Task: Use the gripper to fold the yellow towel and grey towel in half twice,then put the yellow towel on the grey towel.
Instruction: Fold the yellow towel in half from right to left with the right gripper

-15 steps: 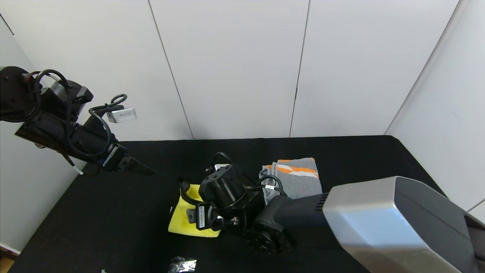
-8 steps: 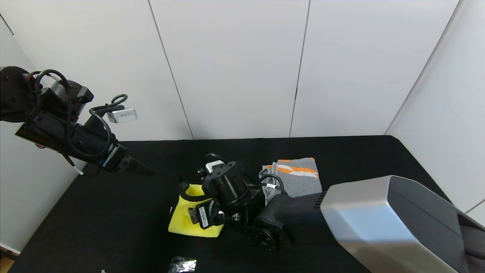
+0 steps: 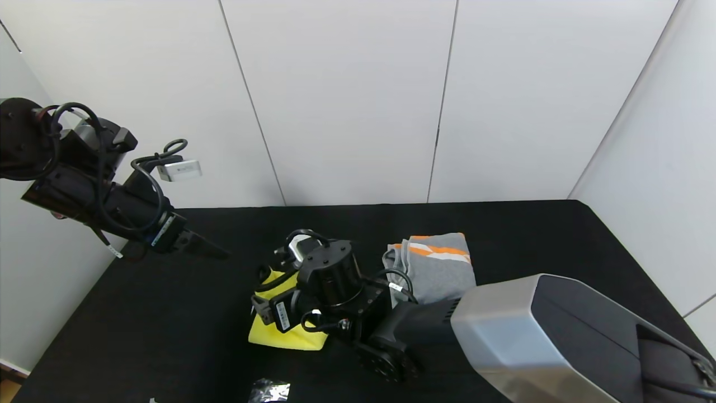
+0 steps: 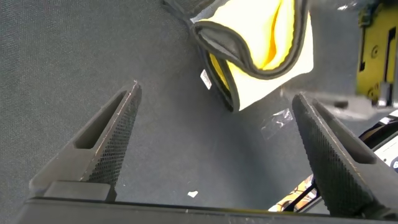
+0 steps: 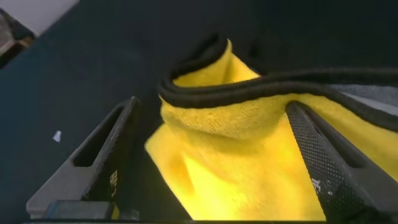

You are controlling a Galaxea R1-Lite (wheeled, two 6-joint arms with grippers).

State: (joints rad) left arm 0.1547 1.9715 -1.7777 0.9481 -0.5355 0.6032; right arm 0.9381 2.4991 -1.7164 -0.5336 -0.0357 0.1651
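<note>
Right gripper over yellow towel, jaws wide, bound edge between them, near table front middle. Grey towel folded just beside. Left gripper wide, well apart.

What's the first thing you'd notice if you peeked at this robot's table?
The bright yellow towel jumps out against the black table, a bit bunched up near the front, with the right claw hanging open right over it. Beside it, toward the robot's right, lies the folded grey towel with orange stripes. The left claw waits open in the air at the table's left edge.
</note>
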